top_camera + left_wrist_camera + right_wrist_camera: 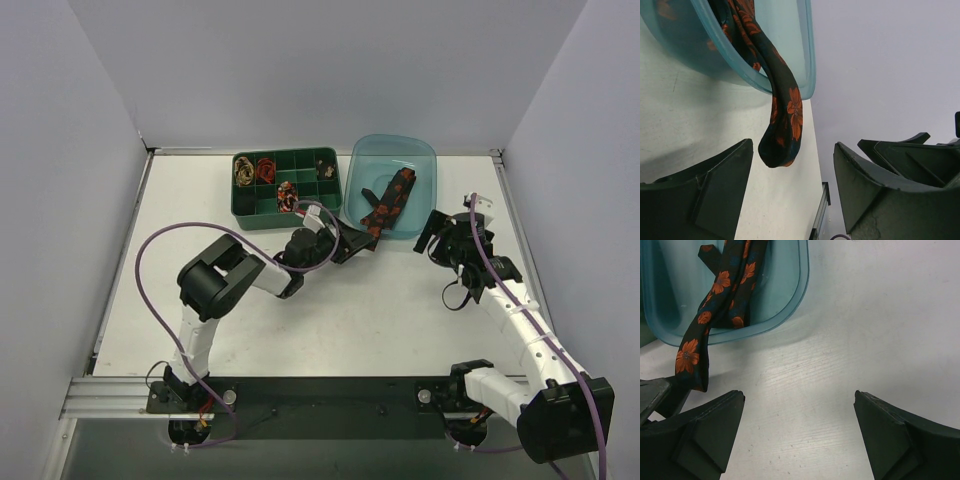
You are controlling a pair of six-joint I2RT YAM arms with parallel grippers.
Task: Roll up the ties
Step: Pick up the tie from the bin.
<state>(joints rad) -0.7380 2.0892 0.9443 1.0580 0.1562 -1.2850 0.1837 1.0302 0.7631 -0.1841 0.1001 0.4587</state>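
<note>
A black tie with orange-red blotches lies in the teal tub and hangs over its near rim. In the left wrist view the tie's end dangles over the tub's edge, just ahead of my open left gripper. My left gripper sits at the tub's near left corner, empty. My right gripper is open and empty, right of the tub's near edge. The right wrist view shows the tie at the left and bare table between the fingers.
A green divided tray at the back holds a gold-black coil, a red coil and two more coils. Grey walls stand on three sides. Purple cables loop from both arms.
</note>
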